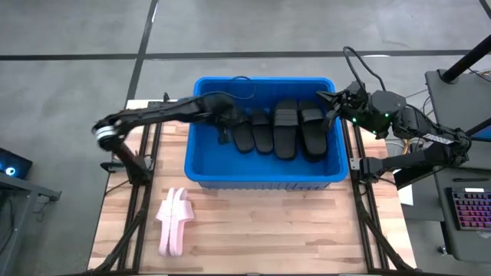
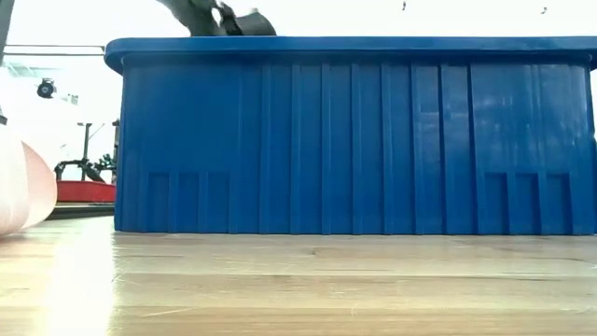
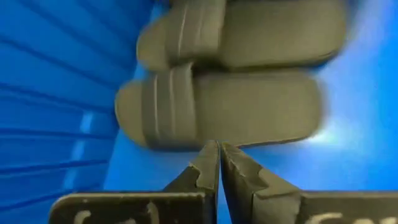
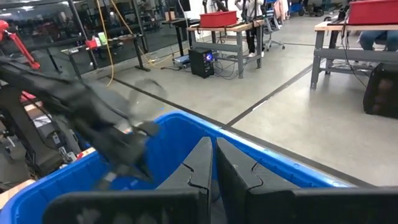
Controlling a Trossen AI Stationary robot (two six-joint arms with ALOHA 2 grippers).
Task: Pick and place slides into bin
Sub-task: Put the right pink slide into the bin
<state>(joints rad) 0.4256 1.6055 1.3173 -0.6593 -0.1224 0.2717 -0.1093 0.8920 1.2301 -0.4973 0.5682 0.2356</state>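
Note:
The blue bin (image 1: 201,157) stands at the middle of the table's far half. Several black slides (image 1: 285,129) lie side by side on its floor. My left gripper (image 1: 225,129) is shut and empty inside the bin's left part, above the leftmost black slides (image 3: 217,115); in the low view it shows just over the rim (image 2: 219,19). My right gripper (image 1: 331,102) is shut and empty, held high over the bin's far right corner (image 4: 267,158). Two pale pink slides (image 1: 174,220) lie together on the table, near the front left.
The bin's tall wall (image 2: 354,140) fills the low view, with a pink slide (image 2: 19,191) at its left. Bare wooden table (image 1: 291,230) lies between the bin and the near edge. A keyboard (image 1: 469,208) sits off the table at the right.

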